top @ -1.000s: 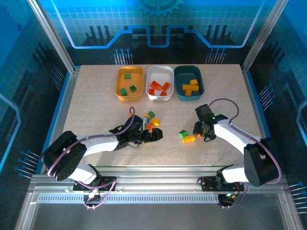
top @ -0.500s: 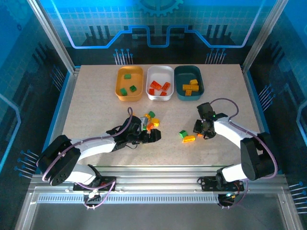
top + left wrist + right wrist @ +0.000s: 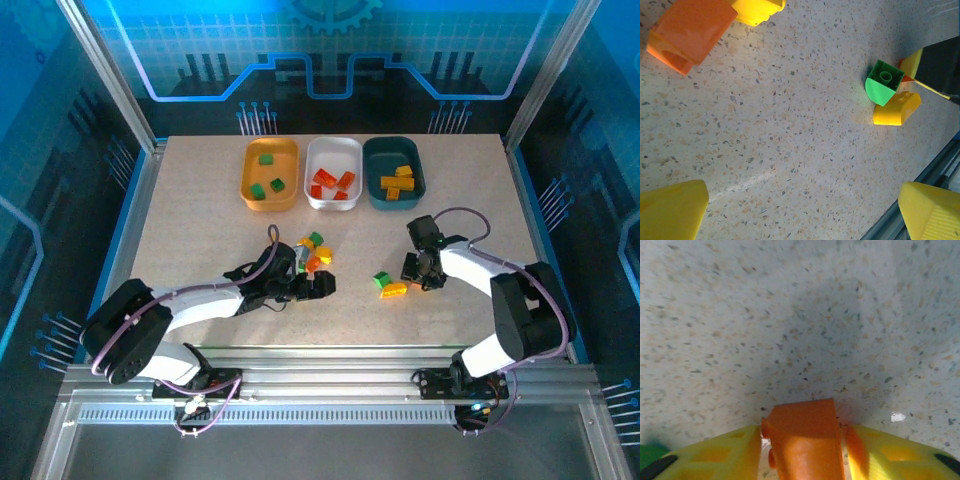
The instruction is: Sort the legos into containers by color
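One orange brick [image 3: 804, 440] sits between the fingers [image 3: 715, 456] of the right tool [image 3: 420, 272]. That tool is drawn in narrow, with its pads closing in on both flanks of the brick, low over the desk [image 3: 200, 220]. The white tray [image 3: 335, 155], which holds the red-orange pieces, lies farther out and to the left of that tool. A green brick [image 3: 381, 279] and a yellow brick [image 3: 394, 291] rest just beside it. The left tool [image 3: 316, 285] gapes wide and empty by the mixed pile [image 3: 314, 252], so the carry likely falls to the right arm.
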You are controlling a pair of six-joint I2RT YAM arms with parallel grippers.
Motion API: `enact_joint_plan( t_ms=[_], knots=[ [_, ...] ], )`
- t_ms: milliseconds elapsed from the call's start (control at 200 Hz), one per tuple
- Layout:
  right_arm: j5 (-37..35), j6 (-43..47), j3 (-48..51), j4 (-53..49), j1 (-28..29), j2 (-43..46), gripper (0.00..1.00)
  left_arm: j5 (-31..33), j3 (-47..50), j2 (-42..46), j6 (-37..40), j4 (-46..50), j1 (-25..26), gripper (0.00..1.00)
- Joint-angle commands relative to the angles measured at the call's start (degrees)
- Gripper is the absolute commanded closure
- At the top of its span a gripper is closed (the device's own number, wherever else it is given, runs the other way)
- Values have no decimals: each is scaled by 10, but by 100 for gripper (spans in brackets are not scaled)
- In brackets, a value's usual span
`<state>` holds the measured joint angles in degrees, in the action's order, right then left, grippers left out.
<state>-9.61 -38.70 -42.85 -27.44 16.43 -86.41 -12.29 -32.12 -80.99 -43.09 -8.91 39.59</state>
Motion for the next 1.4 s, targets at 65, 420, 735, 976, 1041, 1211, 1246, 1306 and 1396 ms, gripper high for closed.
enact_joint_plan(
  t_ms=[65,420,735,976,1041,1211,1246,1306,1396],
  knots=[
    [-4,1,1,24,6,28,70,-3,-25,-14,23,23,-4,1],
    [-17,38,-231,44,83,-58,71,78,12,93,-46,98,-135,1],
    [10,66,-556,15,99,-322,71,30,74,162,-60,159,-191,1],
    [22,70,-767,-129,101,-451,41,38,97,222,-62,156,-191,1],
    [11,72,-732,-116,107,-423,37,33,91,214,-59,153,-191,1],
    [-44,55,-500,-26,154,-269,30,14,87,166,-58,123,-191,1],
    [-46,48,-453,-8,170,-245,29,10,88,155,-60,113,-191,1],
    [-53,28,-398,2,200,-222,28,6,91,136,-65,93,-191,1],
    [-59,-18,-361,-3,229,-219,26,0,95,108,-74,64,-190,1]
  ],
)
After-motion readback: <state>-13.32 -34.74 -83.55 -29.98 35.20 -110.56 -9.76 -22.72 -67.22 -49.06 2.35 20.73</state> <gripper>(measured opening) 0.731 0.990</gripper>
